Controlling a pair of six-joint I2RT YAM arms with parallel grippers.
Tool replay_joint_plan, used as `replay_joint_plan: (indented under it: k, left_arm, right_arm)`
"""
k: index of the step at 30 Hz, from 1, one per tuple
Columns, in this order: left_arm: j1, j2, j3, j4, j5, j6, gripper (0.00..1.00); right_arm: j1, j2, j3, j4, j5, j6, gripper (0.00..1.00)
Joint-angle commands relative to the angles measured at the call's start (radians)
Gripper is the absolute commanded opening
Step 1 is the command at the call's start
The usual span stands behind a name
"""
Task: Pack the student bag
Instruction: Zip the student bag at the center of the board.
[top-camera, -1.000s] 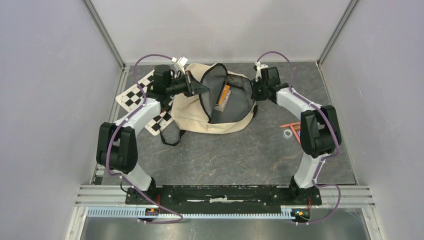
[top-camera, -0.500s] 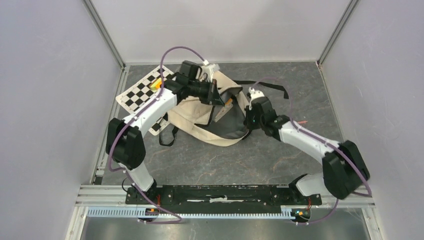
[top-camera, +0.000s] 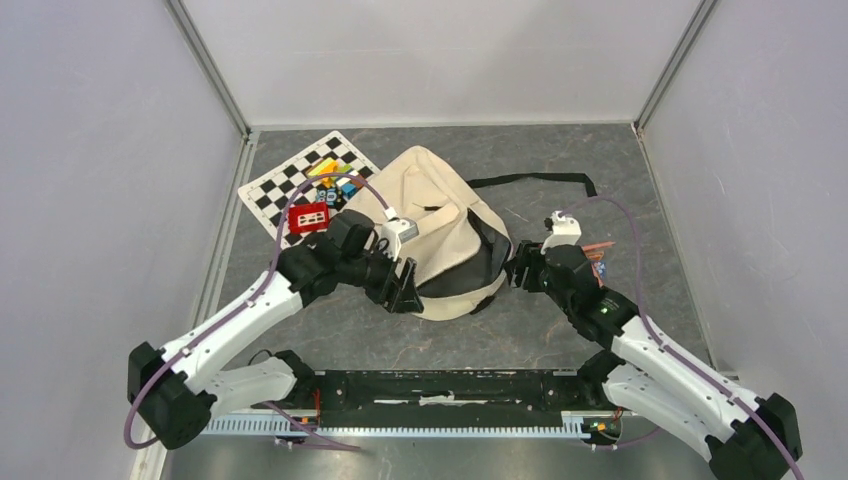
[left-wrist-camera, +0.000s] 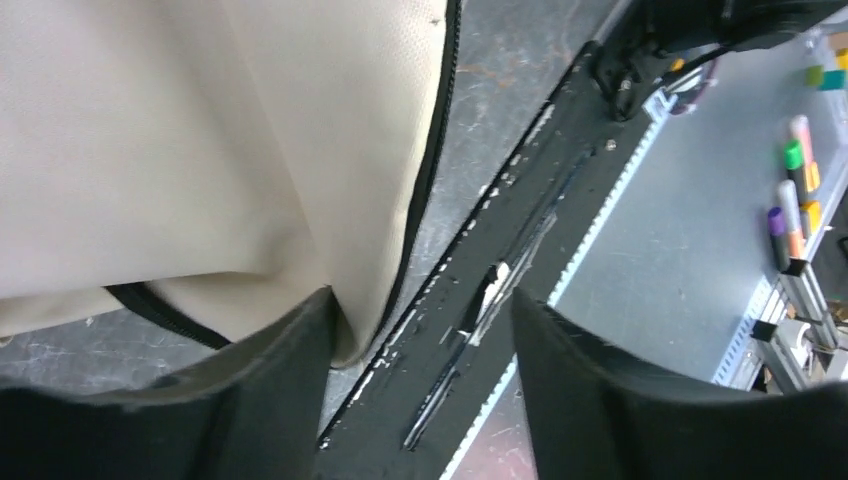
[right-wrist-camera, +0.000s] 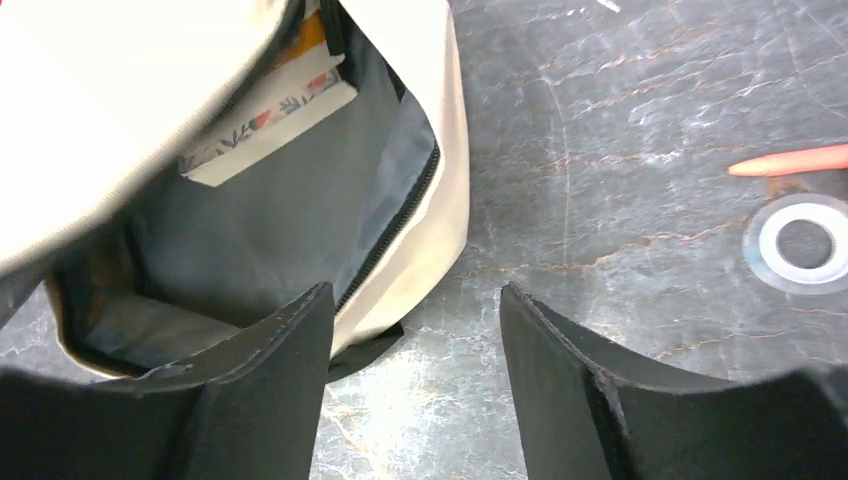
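Grippers both open now: one left gripper (top-camera: 405, 285) and one right gripper (top-camera: 520, 270), jaws apart, nothing held.
We count one student bag (top-camera: 440, 215) mid-table between them, one book (right-wrist-camera: 270, 115) inside. Since half a second ago both arms pulled back toward us and the flap's flopped over.

the student bag (top-camera: 440, 215) lies mid-desk (top-camera: 560, 160) with a book (right-wrist-camera: 270, 115) inside it. a checkerboard sheet (top-camera: 275, 190) lies just left of it, carrying small items (top-camera: 308, 217). right of the bag, a tape ring (right-wrist-camera: 803, 243) lies beside a pen (right-wrist-camera: 790, 160).
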Motion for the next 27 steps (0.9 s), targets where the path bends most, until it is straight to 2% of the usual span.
replay_joint_plan:
  k: [1, 3, 6, 10, 15, 18, 22, 27]
  left_arm:
    - [-0.012, -0.079, 0.062, 0.001, 0.072, -0.079, 0.82]
    - [-0.012, -0.066, 0.132, 0.013, 0.060, -0.101, 0.92]
    - [-0.012, 0.000, 0.240, 0.043, 0.063, -0.134, 1.00]
    - [-0.012, 0.149, 0.347, 0.117, 0.074, -0.169, 1.00]
    - [-0.008, 0.362, 0.487, 0.098, 0.042, -0.125, 1.00]
    - [0.015, 0.468, 0.573, 0.056, -0.067, -0.063, 1.00]
    - [0.064, 0.557, 0.634, 0.028, -0.299, 0.045, 1.00]
    - [0.072, 0.647, 0.647, 0.036, -0.354, 0.153, 1.00]
  right_arm:
    - [-0.003, -0.058, 0.017, -0.008, 0.084, -0.064, 0.74]
    - [-0.002, -0.059, 0.046, -0.012, 0.077, -0.111, 0.81]
    - [-0.002, -0.044, 0.097, -0.025, 0.053, -0.174, 0.87]
    - [-0.003, -0.048, 0.142, -0.029, 0.064, -0.216, 0.89]
    - [-0.002, -0.019, 0.210, -0.021, 0.052, -0.276, 0.90]
    - [-0.004, 0.040, 0.266, -0.032, 0.025, -0.281, 0.90]
    - [-0.004, 0.128, 0.312, -0.031, -0.002, -0.253, 0.87]
    - [-0.006, 0.186, 0.308, 0.011, -0.037, -0.238, 0.87]
